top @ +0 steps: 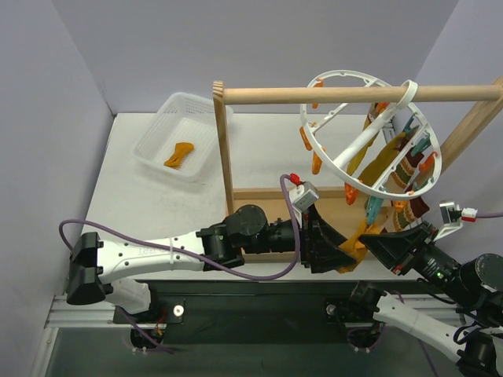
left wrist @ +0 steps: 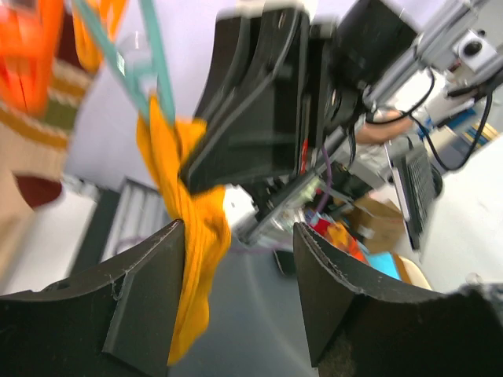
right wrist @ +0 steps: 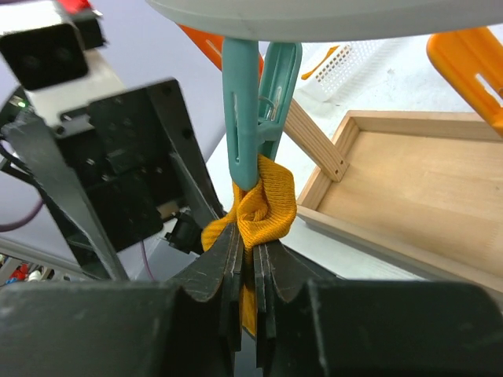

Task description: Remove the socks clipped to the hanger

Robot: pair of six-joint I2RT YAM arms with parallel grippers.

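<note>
The white ring hanger (top: 357, 79) hangs from the wooden rod, with striped and mustard socks (top: 402, 169) clipped on its right side. One mustard-orange sock (top: 357, 238) hangs from a teal clip (right wrist: 251, 110) at the ring's near edge. My right gripper (right wrist: 251, 263) is shut on this sock (right wrist: 263, 204) just under the clip. My left gripper (left wrist: 236, 251) is open beside the same sock (left wrist: 189, 236), which hangs against its left finger (left wrist: 145, 290). The two grippers face each other (top: 346, 243).
A white mesh basket (top: 157, 133) at the back left holds one orange sock (top: 179, 154). The wooden rack (top: 223, 133) has a rod overhead, posts and a tray base (right wrist: 409, 181) under the hanger. Orange clips (right wrist: 471, 63) hang nearby.
</note>
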